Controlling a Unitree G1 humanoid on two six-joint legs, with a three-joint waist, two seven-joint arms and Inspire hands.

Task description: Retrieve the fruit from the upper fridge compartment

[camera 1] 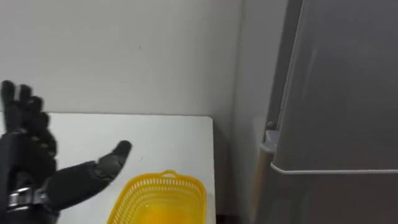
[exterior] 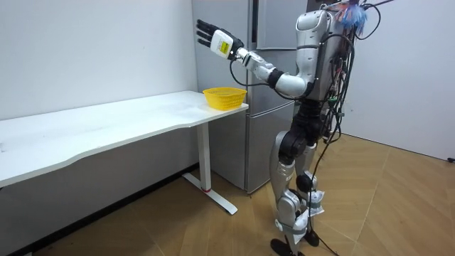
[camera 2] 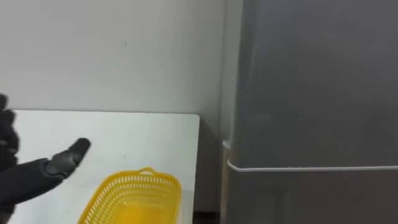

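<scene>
The left hand [camera 1: 28,152] is raised high over the white table [camera 1: 161,130], arm stretched forward; its fingers are straight and spread, thumb out, holding nothing; the yellow basket [camera 1: 186,185] sits at the table's end; the fridge [camera 1: 339,93] stands just right, upper door closed.

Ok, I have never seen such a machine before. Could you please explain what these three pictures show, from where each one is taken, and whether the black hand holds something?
It is a humanoid robot that stands on two legs before a grey fridge. Two pictures come from the two eyes of a camera in its head; the third comes from a camera standing in the room. The black shape is its left hand, raised over a white table, fingers open, holding nothing. A yellow basket stands at the table's end beside the fridge. Its doors are shut.
</scene>
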